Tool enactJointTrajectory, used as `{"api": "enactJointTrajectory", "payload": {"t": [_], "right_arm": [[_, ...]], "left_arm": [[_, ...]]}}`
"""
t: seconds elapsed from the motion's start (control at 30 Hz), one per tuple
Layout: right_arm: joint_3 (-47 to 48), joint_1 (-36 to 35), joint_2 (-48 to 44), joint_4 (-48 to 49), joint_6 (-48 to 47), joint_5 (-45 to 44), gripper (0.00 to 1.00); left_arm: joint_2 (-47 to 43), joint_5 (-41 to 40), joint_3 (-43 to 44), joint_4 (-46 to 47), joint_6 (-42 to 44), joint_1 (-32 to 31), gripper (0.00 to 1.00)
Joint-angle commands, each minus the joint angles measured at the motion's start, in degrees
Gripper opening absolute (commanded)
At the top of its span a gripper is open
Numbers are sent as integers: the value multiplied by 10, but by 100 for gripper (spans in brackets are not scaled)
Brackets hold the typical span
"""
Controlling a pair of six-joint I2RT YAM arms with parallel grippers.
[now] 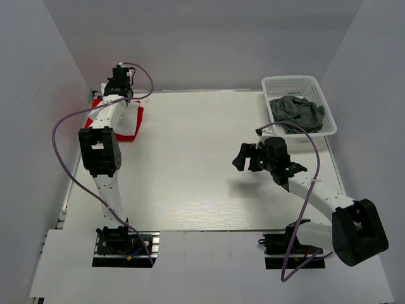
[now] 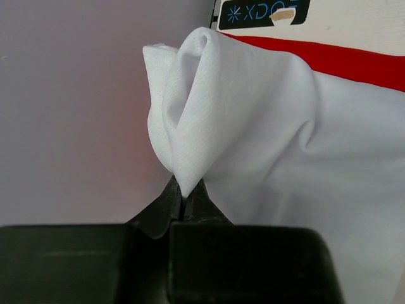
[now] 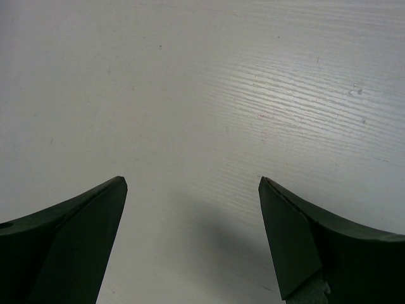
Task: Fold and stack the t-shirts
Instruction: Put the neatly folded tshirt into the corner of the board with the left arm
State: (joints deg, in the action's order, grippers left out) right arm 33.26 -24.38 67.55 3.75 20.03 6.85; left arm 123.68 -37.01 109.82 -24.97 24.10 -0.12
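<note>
My left gripper (image 1: 118, 85) is at the far left corner of the table. In the left wrist view it (image 2: 185, 195) is shut on a pinched fold of the white t-shirt (image 2: 253, 126), which lies over the bright red t-shirt (image 2: 354, 60). From above, the red t-shirt (image 1: 128, 133) shows under the left arm and the white t-shirt (image 1: 131, 116) is mostly hidden by it. The dark grey t-shirt (image 1: 297, 114) lies crumpled in the white basket (image 1: 291, 80). My right gripper (image 1: 244, 158) is open and empty over bare table (image 3: 193, 183).
The white lattice basket stands at the far right corner. A grey wall (image 2: 69, 114) is close beside the left gripper. Purple cables (image 1: 63, 158) loop off both arms. The white wood-grain table (image 1: 190, 164) lies between the arms.
</note>
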Motion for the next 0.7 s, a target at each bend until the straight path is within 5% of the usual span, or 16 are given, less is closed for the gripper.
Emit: {"api": "enactJointTrajectory", "payload": {"t": [0.0,0.2,0.23,0.27,0.33,0.37,0.53,0.67], "right_arm": [[37,1,20,-16,-8,-1,90],[53,1,44,-25,2,-3,90],[56,0,49,-24,4,-2,90],[65,1,50,-27,4,-2,90],[71,2,62,-36,4,-10,90],[76,1,63,-37,5,-11,90],[74,0,53,-30,5,-21,90],[66,2,27,-35,-2,-66,90]], "left_arm": [[15,-15,47,21,3,11,0],[49,-38,58,28,3,29,5],[54,-38,58,28,-2,29,22],[65,-53,75,23,-8,29,60],[70,-53,95,-1,-33,35,91],[78,-47,115,-11,-43,35,100],[53,4,139,-82,-111,41,100],[-33,161,71,-109,-223,35,100]]}}
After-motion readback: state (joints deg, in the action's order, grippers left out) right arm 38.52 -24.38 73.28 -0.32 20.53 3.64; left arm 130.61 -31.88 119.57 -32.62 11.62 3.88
